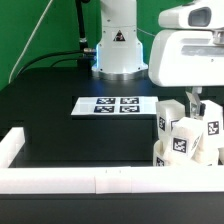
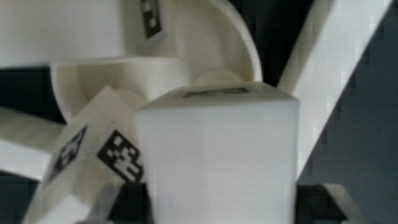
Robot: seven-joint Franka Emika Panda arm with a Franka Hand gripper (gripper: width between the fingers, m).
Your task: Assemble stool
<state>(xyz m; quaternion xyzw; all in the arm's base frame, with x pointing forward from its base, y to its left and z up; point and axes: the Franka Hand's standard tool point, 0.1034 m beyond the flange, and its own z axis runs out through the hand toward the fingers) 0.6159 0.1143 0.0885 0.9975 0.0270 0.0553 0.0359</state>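
A black table (image 1: 60,115) is seen in the exterior view, bordered along its near edge by a long white rail (image 1: 80,178) that turns up at the near corner on the exterior view's left. A white robot arm base (image 1: 118,45) stands at the far edge, marked with a small black triangular warning sticker; its symbol cannot be read. The marker board (image 1: 113,105), a thin flat white strip printed with four black-and-white square tags, lies flat near the table's middle, its long axis running parallel to the near edge.

The stool parts (image 1: 188,140) are clustered at the near corner on the exterior view's right, just behind the rail. Several short blocky white legs are seen there standing roughly upright, long axes near vertical, each bearing black-and-white square tags. The gripper (image 1: 193,103) is positioned directly above this cluster, at the top of one leg. Its fingers are closed on that leg.

In the wrist view, one white leg (image 2: 222,150) fills the centre of the frame, seen from the side with its long axis running up and down the picture. A tagged part (image 2: 111,155) leans beside it, and the curved seat disc (image 2: 125,70) is seen behind. No readable writing is visible.
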